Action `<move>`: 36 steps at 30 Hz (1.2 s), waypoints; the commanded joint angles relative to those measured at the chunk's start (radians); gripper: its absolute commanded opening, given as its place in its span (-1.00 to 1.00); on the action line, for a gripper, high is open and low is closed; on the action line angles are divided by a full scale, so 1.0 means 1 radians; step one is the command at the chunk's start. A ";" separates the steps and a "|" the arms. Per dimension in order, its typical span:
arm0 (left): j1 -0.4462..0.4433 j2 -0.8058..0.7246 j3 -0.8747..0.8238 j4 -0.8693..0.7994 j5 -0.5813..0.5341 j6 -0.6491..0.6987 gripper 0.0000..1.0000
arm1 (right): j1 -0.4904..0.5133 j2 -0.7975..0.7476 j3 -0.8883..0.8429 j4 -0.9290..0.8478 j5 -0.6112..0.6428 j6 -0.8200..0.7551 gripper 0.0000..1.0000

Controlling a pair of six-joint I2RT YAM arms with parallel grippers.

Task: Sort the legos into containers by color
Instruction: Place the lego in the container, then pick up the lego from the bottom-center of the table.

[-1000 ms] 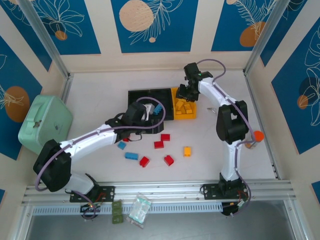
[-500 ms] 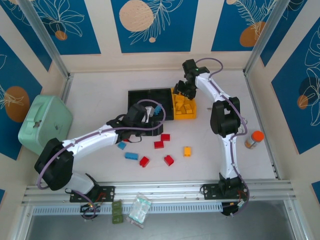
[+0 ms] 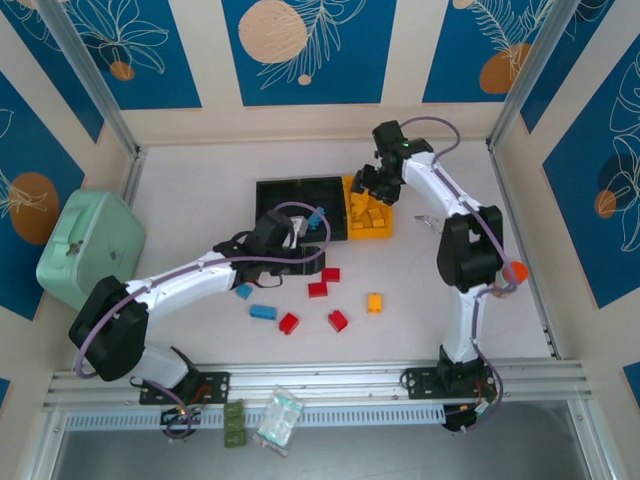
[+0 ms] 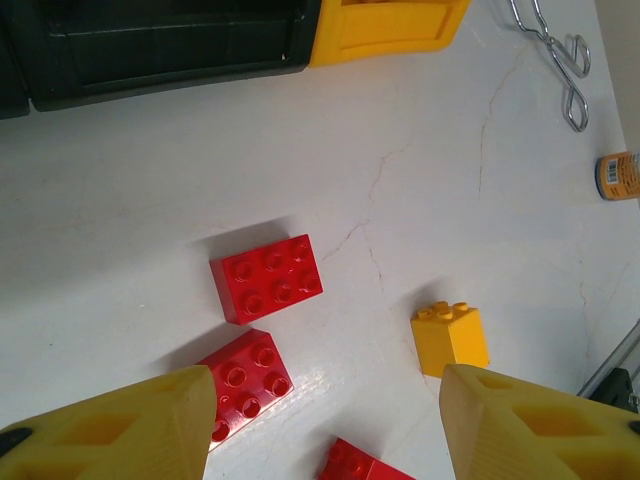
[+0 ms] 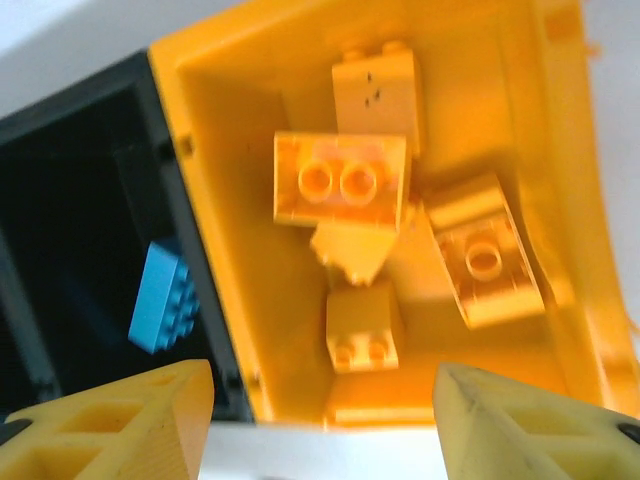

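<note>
My left gripper [image 3: 303,257] [image 4: 320,430] hangs open and empty above loose legos just in front of the bins. Below it lie two red bricks [image 4: 266,278] [image 4: 243,375], a third red one [image 4: 360,462] and a yellow brick [image 4: 450,338]. My right gripper [image 3: 373,188] [image 5: 320,430] is open and empty over the yellow bin [image 3: 384,232] [image 5: 575,230], which holds several yellow bricks [image 5: 340,180]. A light blue brick [image 3: 316,217] [image 5: 163,297] lies in the black bin [image 3: 270,190] beside it. More red [image 3: 288,323] and blue [image 3: 263,312] bricks sit on the table.
A mint-green case [image 3: 88,245] stands at the left edge. Metal tongs [image 3: 428,218] [image 4: 552,55] and an orange-capped bottle [image 3: 512,272] [image 4: 618,175] lie to the right. A plastic packet [image 3: 278,418] rests on the front rail.
The right arm's elbow swung left and back right while its gripper stayed over the yellow bin. The left gripper barely moved. No brick moved.
</note>
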State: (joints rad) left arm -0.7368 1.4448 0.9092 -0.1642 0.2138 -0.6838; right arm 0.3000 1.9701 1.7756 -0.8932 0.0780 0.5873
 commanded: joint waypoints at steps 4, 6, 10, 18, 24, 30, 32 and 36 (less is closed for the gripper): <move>0.007 -0.018 -0.009 0.010 0.063 0.016 0.22 | 0.016 -0.255 -0.269 0.014 0.001 -0.025 0.21; 0.007 -0.022 -0.017 0.010 0.091 0.033 0.22 | 0.029 -0.317 -0.358 0.002 0.000 -0.012 0.21; 0.005 -0.045 -0.061 0.032 0.154 0.054 0.21 | 0.080 -0.421 -0.526 -0.016 0.023 0.024 0.21; -0.015 -0.070 -0.090 -0.008 0.160 0.082 0.21 | 0.168 -0.504 -0.730 -0.050 0.036 0.094 0.21; -0.024 -0.084 -0.113 -0.002 0.136 0.069 0.21 | 0.254 -0.472 -0.828 -0.006 0.022 0.156 0.21; -0.026 -0.084 -0.125 0.009 0.125 0.060 0.21 | 0.290 -0.415 -0.851 0.036 0.026 0.175 0.17; -0.026 -0.083 -0.131 0.015 0.124 0.053 0.21 | 0.297 -0.384 -0.846 0.044 0.026 0.180 0.13; -0.029 -0.086 -0.145 0.030 0.115 0.039 0.21 | 0.310 -0.352 -0.834 0.049 0.041 0.176 -0.04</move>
State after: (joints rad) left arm -0.7574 1.3815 0.7792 -0.1524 0.3420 -0.6315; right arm 0.6014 1.6028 0.9337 -0.8478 0.1204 0.7502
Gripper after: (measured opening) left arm 0.605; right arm 0.501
